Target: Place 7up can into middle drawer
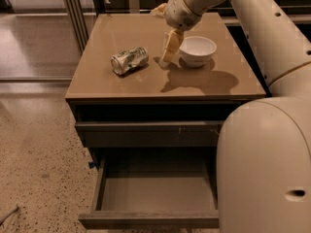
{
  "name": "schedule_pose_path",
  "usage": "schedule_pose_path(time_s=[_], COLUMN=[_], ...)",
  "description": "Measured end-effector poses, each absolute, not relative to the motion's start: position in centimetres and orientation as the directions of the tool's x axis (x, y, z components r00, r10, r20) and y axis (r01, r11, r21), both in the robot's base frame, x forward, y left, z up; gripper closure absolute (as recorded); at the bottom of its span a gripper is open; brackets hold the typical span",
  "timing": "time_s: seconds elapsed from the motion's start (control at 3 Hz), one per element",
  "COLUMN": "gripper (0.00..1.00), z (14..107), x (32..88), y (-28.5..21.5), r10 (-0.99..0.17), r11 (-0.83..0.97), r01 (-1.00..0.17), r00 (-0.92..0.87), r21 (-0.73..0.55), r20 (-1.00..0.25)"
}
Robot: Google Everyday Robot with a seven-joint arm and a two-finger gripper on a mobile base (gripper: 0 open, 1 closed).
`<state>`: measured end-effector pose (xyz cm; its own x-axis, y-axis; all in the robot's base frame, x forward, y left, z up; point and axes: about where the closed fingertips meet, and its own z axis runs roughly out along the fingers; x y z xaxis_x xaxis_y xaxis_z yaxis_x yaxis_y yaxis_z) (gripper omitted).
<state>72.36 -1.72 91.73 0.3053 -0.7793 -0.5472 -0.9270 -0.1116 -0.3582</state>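
The worktop [121, 23] is a smooth tan slab on a grey-brown cabinet, standing on a speckled beige floor [34, 144]. Pale metal posts [73, 13] rise at the worktop's far left corner.

A white bowl [197, 50] sits upright on the right half of the worktop. Left of the bowl, well apart from it, the 7up can [129, 60] lies on its side, dented, silver with green print.

Below the bowl's edge of the worktop is a dark slot, then a closed drawer front [146, 132] with small pale scratches. Under that, the middle drawer [155, 193] is pulled out toward the camera, its flat grey floor showing.

The robot's pale rounded body [262, 169] fills the lower right and covers the right end of both drawers. Its arm [262, 23] reaches in above the bowl from the right.

The hand [165, 61] hangs point-down just beside the bowl's left rim, between bowl and can, low over the worktop and casting 1 dark shadow toward the front. It is apart from the can. It is wide open and empty.
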Motion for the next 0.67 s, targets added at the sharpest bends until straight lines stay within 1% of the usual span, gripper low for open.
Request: schedule_pose_path(time_s=[0.67], gripper=[0.0], z=[89.1], x=[73.7], y=[-0.3], r10=[-0.718], r11=[-0.095], r01=[-0.954], r00=[0.265], r21=[-0.286], r20=[-0.644])
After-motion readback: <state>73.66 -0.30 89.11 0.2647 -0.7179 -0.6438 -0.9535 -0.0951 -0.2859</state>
